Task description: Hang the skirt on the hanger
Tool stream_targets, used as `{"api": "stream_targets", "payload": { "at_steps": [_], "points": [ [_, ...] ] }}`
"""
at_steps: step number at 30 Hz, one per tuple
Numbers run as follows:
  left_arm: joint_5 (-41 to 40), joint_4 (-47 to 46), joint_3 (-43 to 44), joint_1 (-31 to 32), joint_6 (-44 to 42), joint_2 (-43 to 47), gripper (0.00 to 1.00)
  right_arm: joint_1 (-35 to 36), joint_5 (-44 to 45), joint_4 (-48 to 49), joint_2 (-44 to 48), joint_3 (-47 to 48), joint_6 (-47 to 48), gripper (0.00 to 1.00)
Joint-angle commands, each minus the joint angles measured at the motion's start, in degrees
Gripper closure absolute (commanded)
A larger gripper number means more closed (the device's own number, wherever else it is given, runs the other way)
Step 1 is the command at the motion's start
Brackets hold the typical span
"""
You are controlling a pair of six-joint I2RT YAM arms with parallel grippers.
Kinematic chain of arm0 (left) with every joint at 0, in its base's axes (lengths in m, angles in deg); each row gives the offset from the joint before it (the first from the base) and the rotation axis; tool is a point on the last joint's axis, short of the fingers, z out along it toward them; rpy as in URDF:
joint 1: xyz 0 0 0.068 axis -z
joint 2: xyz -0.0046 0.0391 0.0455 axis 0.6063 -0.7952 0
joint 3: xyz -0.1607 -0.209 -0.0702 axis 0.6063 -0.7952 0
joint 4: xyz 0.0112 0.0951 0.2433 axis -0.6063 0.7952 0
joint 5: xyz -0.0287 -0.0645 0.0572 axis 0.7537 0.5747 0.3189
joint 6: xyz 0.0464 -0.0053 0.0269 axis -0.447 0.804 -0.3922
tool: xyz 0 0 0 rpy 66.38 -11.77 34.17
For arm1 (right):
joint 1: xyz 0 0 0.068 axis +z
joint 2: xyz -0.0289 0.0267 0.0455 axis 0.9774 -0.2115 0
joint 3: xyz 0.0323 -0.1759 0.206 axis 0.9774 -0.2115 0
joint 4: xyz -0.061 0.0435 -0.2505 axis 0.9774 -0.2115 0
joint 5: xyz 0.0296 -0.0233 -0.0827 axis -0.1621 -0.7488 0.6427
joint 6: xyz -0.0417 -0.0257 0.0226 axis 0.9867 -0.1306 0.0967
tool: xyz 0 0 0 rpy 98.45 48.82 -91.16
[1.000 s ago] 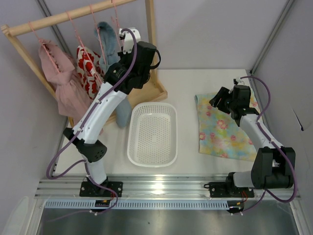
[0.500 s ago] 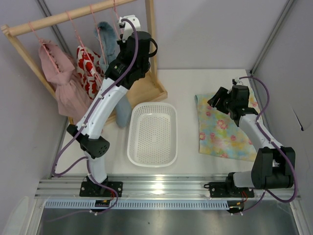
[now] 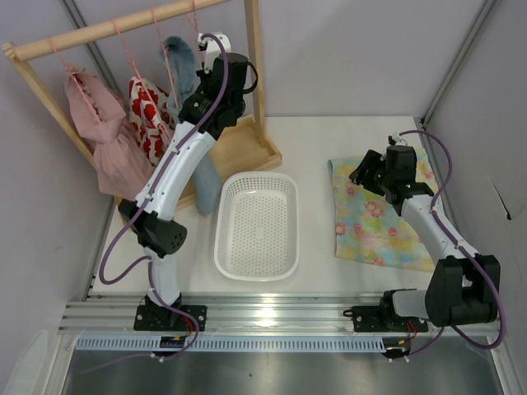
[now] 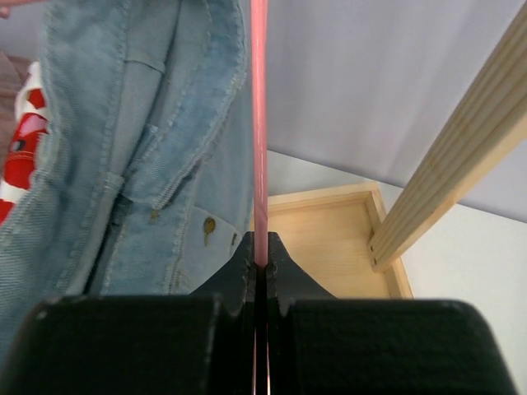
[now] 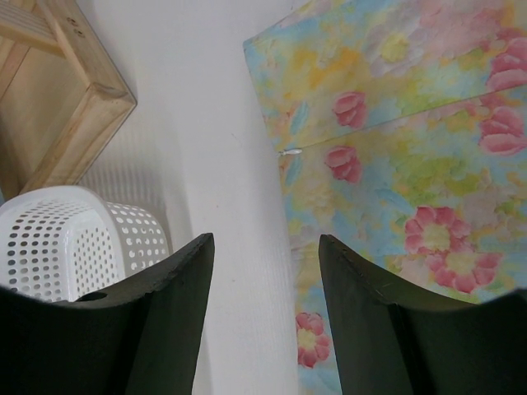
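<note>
The skirt (image 3: 379, 216) lies flat on the table at the right, pale yellow and turquoise with pink flowers; it also shows in the right wrist view (image 5: 395, 123). The pink wire hanger (image 3: 194, 29) hangs from the rack bar beside the denim garment. My left gripper (image 3: 207, 48) is raised at the rack and shut on the hanger's thin pink wire (image 4: 259, 123), which runs straight up from between the jaws. My right gripper (image 3: 363, 174) is open and empty, hovering over the skirt's left edge (image 5: 265, 247), with bare table between its fingers.
A white perforated basket (image 3: 257, 224) sits mid-table, its corner in the right wrist view (image 5: 74, 239). The wooden rack (image 3: 115, 25) holds a pink garment (image 3: 99, 140), a red-and-white one (image 3: 148, 111) and blue denim (image 4: 140, 164). Its base tray (image 3: 247, 152) lies behind the basket.
My left gripper has sunk slightly and moved back toward the rack bar along the hanger. My right gripper has shifted slightly left over the skirt's edge.
</note>
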Motion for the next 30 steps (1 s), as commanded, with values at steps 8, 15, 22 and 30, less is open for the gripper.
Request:
{"api": "stream_targets", "payload": {
  "at_steps": [8, 15, 22, 30],
  "points": [
    [5.61, -1.44, -5.15, -0.57, 3.16, 4.16, 0.75, -0.93, 4.70, -5.09, 5.04, -0.98, -1.62, 0.36],
    [9.73, 1.54, -6.30, 0.91, 3.25, 9.43, 0.22, -6.01, 4.44, -11.59, 8.46, 0.95, -5.74, 0.23],
    [8.15, -2.41, -15.25, 10.66, -0.71, 21.03, 0.01, -11.73, 11.46, -20.46, 15.84, 1.57, -10.05, 0.16],
    [14.73, -8.02, -32.39, 25.69, 8.07, 30.86, 0.01, -22.35, 17.87, -31.80, 21.03, -0.35, -20.14, 0.08]
  ]
}}
